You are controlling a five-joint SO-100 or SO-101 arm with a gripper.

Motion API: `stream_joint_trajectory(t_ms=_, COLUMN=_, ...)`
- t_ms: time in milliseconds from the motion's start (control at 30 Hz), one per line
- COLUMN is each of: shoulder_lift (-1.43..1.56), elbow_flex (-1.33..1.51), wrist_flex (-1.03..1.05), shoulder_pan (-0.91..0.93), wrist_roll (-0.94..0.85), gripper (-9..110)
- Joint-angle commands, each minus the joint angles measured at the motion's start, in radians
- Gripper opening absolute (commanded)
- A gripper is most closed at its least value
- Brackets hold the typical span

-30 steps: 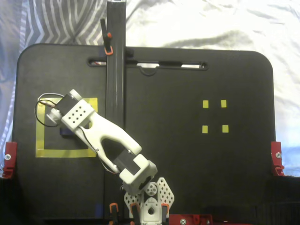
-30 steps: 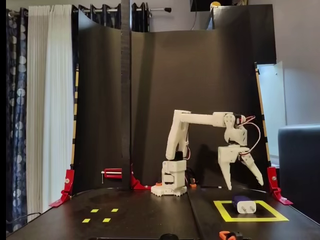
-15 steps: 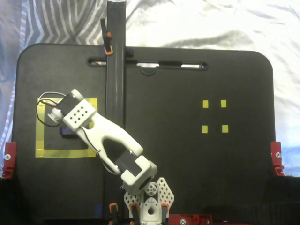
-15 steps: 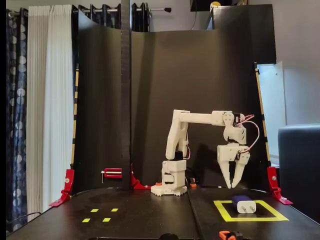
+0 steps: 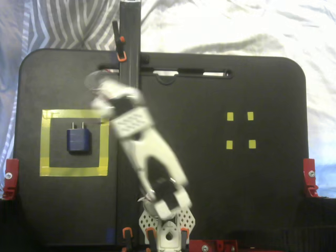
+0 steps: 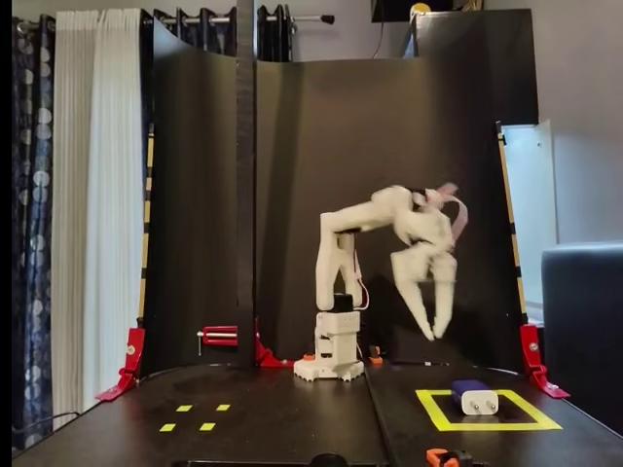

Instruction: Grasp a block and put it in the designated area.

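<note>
The dark navy block lies flat inside the designated area, its two metal prongs pointing toward the far side of the board. In the front fixed view the block rests within the yellow tape square. My gripper hangs well above the board, left of the block and clear of it, blurred by motion. Its fingers point down, nearly together, with nothing between them. From above, the gripper sits beyond the square's far right corner, next to the black post.
A tall black post stands at the board's back, left of centre. Small yellow squares mark the right half. Red clamps hold the board's edges. An orange clamp sits at the front edge.
The arm has lifted and swung away from over the yellow square toward the board's middle, uncovering the block, which stays put. The fingers went from spread wide to nearly together.
</note>
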Motion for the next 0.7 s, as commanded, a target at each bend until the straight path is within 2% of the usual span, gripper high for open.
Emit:
stream_joint_trajectory(t_ms=0, shoulder_lift=0.11, elbow_flex=0.041, wrist_flex=-0.091, shoulder_pan=0.095, wrist_roll=0.012, gripper=0)
stream_joint_trajectory(t_ms=200, shoulder_lift=0.262, elbow_flex=0.198, wrist_flex=-0.288, shoulder_pan=0.233, wrist_roll=0.06, gripper=0)
stream_joint_trajectory(t_ms=400, shoulder_lift=0.48, elbow_flex=0.459, wrist_flex=-0.538, shoulder_pan=0.33, wrist_roll=0.23, gripper=0)
stream_joint_trajectory(t_ms=667, shoulder_lift=0.703, elbow_flex=0.689, wrist_flex=-0.64, shoulder_pan=0.388, wrist_roll=0.434, gripper=0)
